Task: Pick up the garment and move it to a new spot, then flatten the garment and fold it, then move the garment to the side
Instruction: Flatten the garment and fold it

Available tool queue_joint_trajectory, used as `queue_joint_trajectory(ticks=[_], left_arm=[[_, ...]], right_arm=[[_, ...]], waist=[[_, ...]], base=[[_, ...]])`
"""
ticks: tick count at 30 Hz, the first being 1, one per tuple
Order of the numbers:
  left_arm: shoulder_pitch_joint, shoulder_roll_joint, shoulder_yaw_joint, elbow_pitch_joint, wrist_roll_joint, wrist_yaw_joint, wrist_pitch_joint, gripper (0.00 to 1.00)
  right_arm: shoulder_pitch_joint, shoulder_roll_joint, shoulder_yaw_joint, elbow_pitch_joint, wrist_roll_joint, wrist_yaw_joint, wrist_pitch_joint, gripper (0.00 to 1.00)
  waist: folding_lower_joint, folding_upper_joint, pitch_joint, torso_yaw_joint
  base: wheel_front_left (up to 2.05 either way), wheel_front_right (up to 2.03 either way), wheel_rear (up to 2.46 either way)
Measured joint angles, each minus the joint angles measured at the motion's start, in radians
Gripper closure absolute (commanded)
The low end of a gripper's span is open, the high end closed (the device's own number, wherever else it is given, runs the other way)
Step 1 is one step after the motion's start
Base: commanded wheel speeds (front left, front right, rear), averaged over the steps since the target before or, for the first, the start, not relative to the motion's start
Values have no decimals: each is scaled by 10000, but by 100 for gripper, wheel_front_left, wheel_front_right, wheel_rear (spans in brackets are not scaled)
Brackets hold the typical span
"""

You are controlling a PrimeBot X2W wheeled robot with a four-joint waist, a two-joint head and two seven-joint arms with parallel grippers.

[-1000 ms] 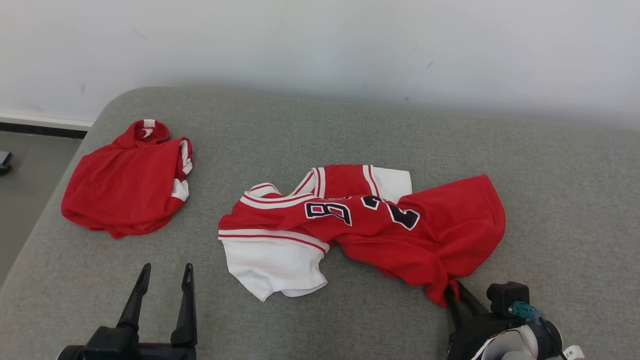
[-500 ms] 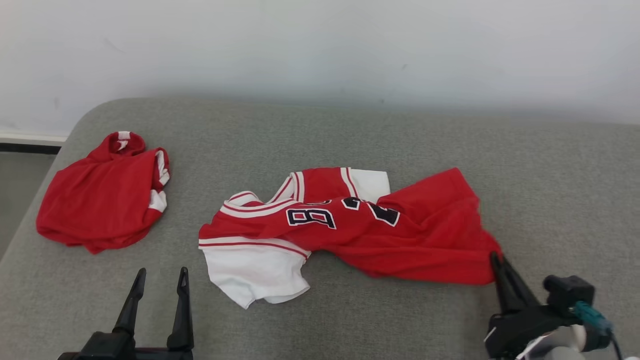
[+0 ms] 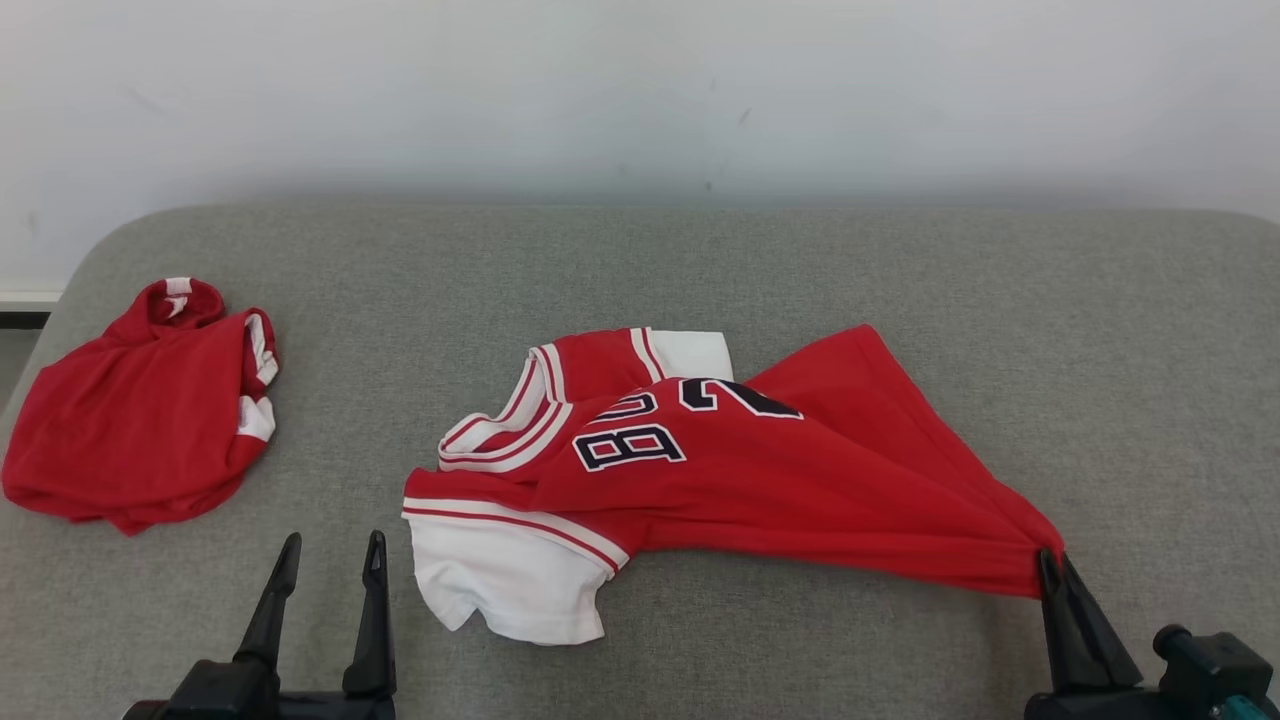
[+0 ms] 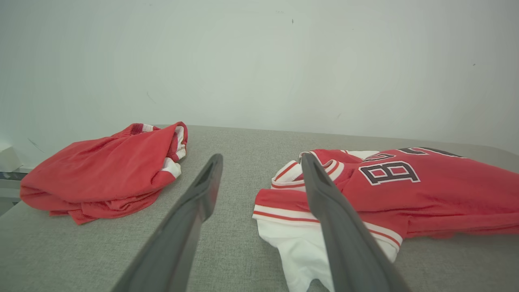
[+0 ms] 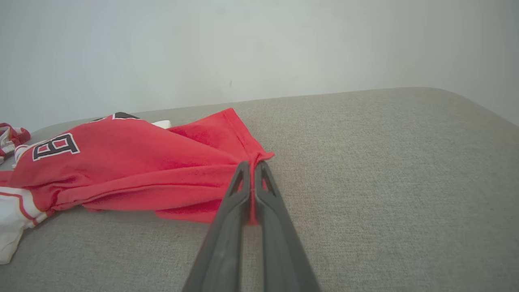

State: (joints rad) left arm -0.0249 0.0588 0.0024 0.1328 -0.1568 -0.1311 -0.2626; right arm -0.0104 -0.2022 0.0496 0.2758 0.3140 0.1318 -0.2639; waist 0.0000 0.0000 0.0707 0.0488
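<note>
The garment (image 3: 720, 470) is a red jersey with white sleeves and dark numbers, lying crumpled mid-surface; it also appears in the left wrist view (image 4: 405, 190) and the right wrist view (image 5: 142, 170). My right gripper (image 3: 1055, 562) is shut on the garment's lower right corner, which is stretched taut toward it; the pinch is clear in the right wrist view (image 5: 252, 166). At the lower left my left gripper (image 3: 332, 548) stands open over bare fabric to the left of the white sleeve, its fingers (image 4: 202, 190) holding nothing.
A second red garment (image 3: 140, 420) lies bunched at the far left of the grey padded surface (image 3: 700, 260), close to its rounded left edge. A pale wall rises behind. Bare grey surface stretches to the right of my right gripper.
My right gripper shut on the jersey's corner and dragged it rightward, stretching the red body out. The head camera turned right, so the scene shifted left. The left gripper stayed open.
</note>
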Motion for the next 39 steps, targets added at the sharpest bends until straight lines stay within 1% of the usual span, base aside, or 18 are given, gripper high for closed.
queue_joint_trajectory(ticks=[2,7,17,28,39], left_arm=[[3,-13,25,19,-10,0,0,0],[36,-29,119,27,-10,0,0,0],[360,-33,372,-56,61,0,0,0],[654,75,589,-104,198,0,0,0],[944,284,629,-105,330,0,0,0]], right_arm=[[129,138,-52,63,2,0,-2,0],[172,303,-270,121,25,0,-2,0],[428,401,-637,-552,-130,0,-2,0],[934,556,-663,-1129,-357,0,-2,0],[1290,635,-677,-1198,-401,0,-2,0]], waist=[[0,0,16,-59],[0,0,-20,-187],[0,0,-422,-386],[-1,-1,-775,-414],[-1,0,-827,-413]], base=[[0,0,0],[0,0,0],[0,0,0],[0,0,0],[0,0,0]])
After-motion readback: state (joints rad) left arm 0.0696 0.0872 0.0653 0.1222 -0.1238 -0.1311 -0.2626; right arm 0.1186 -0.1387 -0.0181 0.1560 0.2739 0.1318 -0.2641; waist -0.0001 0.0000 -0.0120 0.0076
